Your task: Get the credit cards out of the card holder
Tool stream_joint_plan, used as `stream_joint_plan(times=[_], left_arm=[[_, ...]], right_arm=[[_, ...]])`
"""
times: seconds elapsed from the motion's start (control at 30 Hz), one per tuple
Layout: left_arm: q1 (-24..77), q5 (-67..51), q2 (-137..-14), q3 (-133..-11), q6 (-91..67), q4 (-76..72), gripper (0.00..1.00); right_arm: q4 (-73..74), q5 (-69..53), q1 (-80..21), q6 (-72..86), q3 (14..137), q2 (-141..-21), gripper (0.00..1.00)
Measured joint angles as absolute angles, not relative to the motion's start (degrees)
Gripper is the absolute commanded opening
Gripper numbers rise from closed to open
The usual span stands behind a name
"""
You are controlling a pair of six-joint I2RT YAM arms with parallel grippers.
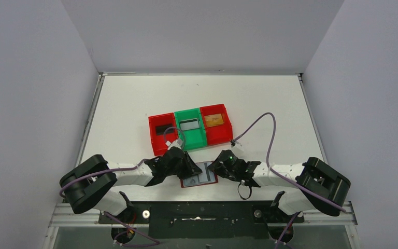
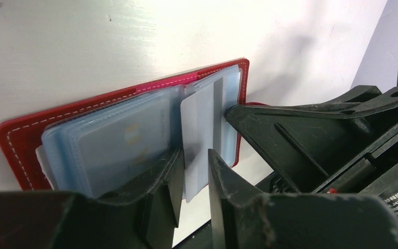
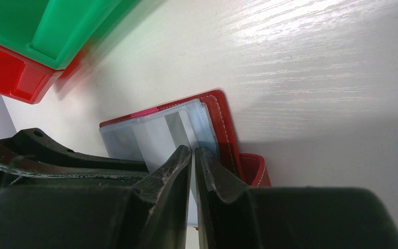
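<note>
Three cards out: black card (image 1: 162, 129) in the left red bin (image 1: 157, 147), silver-grey card (image 1: 189, 124) in the green bin (image 1: 193, 144), gold-tan card (image 1: 214, 120) in the right red bin (image 1: 218, 136).
Card holder (image 1: 202, 177): lies open and flat on the table (image 1: 134, 98), just in front of the bins and between the two claws; snap tab (image 3: 254, 168) sticks out past one edge of the red cover.
Left gripper (image 2: 196, 153): fingers spread a little, tips down at the holder's edge; a pale pocket leaf (image 2: 201, 111) shows in the gap, contact not resolvable.
Right gripper (image 3: 193, 149): fingers pressed almost together on a thin pale sheet, read as the pocket leaf (a card edge cannot be ruled out).
Remaining contents: faint tan marks show through the left-hand pockets; judged that a card may still be inside, unconfirmed.
Handling, cards: judged light, thin, stiff and slick-faced; likely to slip from a shallow pinch, unlikely to crush.
Handling, holder: judged light, with soft floppy sleeves that cling to a card; the booklet will probably lift or skid unless one claw pins it.
Where to hold: the card's exposed edge at the pocket mouth, pinched across its flat faces and drawn along the pocket; other claw on the red cover or the leaf's far edge.
</note>
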State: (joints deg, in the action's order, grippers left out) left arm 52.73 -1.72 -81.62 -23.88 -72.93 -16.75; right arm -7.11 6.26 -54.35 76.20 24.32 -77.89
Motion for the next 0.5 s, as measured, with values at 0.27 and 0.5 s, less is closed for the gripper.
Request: stream_joint_plan(times=[0.27, 0.5], left_arm=[[52.73, -3.22, -82.37, -22.96, -72.1, -18.57, 0.07], [52.66, -3.95, -82.39, -22.74, -71.59, -19.62, 0.0]], right_arm=[[-8.38, 6.13, -54.3, 77.28, 23.4, -77.65, 0.12], [-8.36, 6.13, -54.13, 77.38, 22.94, -77.1, 0.12]])
